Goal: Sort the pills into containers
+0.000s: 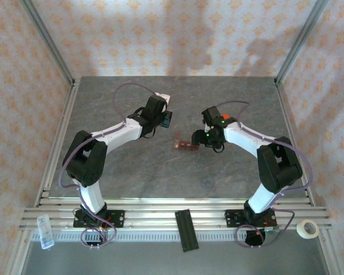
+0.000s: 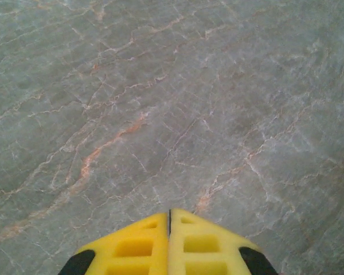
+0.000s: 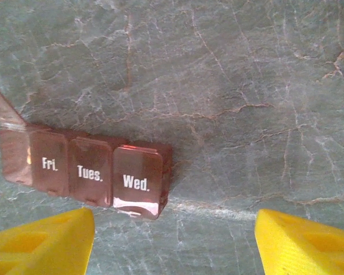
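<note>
- Surface: grey, orange-veined stone-patterned table (image 1: 178, 172), arm bases bolted along its near rail.
- Left gripper (image 1: 167, 119), black-bodied with yellow ribbed plastic fingers (image 2: 135, 246), hung over bare table left of centre, well apart from the strip. Jaws were pressed together, tip to tip. No pill was pinched between them.
- Right gripper (image 3: 175, 215), of the same build, hovered just beside the strip on its right side. Jaws stood apart, holding nothing; the strip's nearest end lay ahead of the gap between the two fingers.
- Black ribbed flat bar (image 1: 187, 230) lay across the near rail, apart from the work.
- Containers (image 3: 97, 172): one small reddish-brown translucent plastic strip of lidded compartments, lying flat near the table's centre. Lids read "Fri.", "Tues." and "Wed."; those three looked closed, while the lid at the far end (image 3: 3, 106) appeared raised. Contents could not be made out.
- Assessment: the step in hand was judged to be steadying the strip with the right gripper.
- Recommendation: shift until the strip's narrow width sits squarely between the fingers, then close gently on the side walls, not the lids.
- Risk: a light strip would likely skid or twist on smooth stone if only one finger met it first.
</note>
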You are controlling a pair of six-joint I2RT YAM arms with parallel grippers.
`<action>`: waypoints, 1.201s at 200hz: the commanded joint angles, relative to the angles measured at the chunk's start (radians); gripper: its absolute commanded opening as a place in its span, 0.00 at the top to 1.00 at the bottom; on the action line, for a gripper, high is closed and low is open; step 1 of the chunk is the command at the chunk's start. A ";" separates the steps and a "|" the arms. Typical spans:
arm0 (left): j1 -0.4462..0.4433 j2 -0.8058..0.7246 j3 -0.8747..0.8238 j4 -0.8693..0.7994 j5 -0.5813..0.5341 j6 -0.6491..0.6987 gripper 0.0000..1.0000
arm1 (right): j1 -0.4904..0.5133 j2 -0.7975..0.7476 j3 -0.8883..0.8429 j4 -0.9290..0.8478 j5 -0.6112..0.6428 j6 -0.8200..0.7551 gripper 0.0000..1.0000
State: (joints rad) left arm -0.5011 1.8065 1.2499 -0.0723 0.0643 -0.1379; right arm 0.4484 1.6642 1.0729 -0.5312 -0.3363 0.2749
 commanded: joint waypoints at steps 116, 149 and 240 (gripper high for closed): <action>0.007 0.097 0.154 -0.201 0.094 -0.012 1.00 | 0.021 0.096 0.056 0.057 -0.026 0.016 0.28; 0.008 0.097 0.159 -0.196 0.122 -0.022 1.00 | 0.023 0.123 0.056 0.058 -0.015 0.013 0.29; -0.013 0.187 0.230 -0.247 0.226 -0.033 1.00 | 0.023 0.137 0.026 0.073 0.008 0.025 0.31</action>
State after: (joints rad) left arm -0.5022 1.9564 1.4273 -0.2523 0.2485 -0.1604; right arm 0.4667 1.7836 1.1072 -0.4698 -0.3634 0.2836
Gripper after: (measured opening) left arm 0.052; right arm 0.696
